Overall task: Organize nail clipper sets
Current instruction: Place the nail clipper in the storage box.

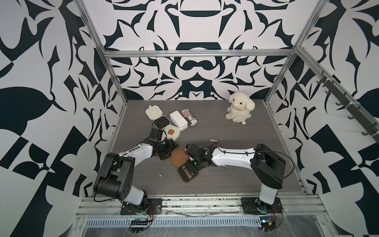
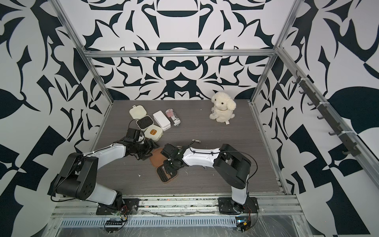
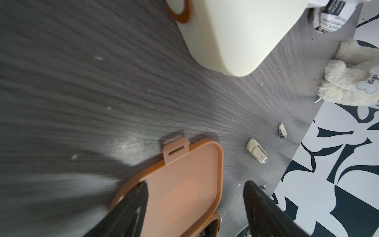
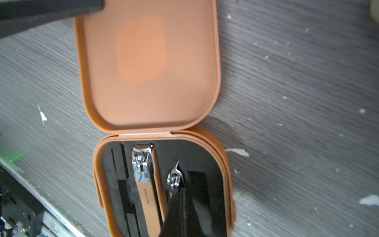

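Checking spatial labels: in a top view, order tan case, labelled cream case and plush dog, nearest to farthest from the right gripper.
1. Tan case, right gripper inside its base.
2. Labelled cream case, farther back, leftward.
3. Plush dog, back right.

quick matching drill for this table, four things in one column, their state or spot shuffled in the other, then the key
Things:
1. tan-brown case
2. cream case with orange label
3. striped can
4. plush dog

States or places:
a. lying on its side beside the white box
b. sitting alone near the back wall
c. open, lid folded back
d. closed

Pairs: 1-c, 2-d, 3-a, 4-b
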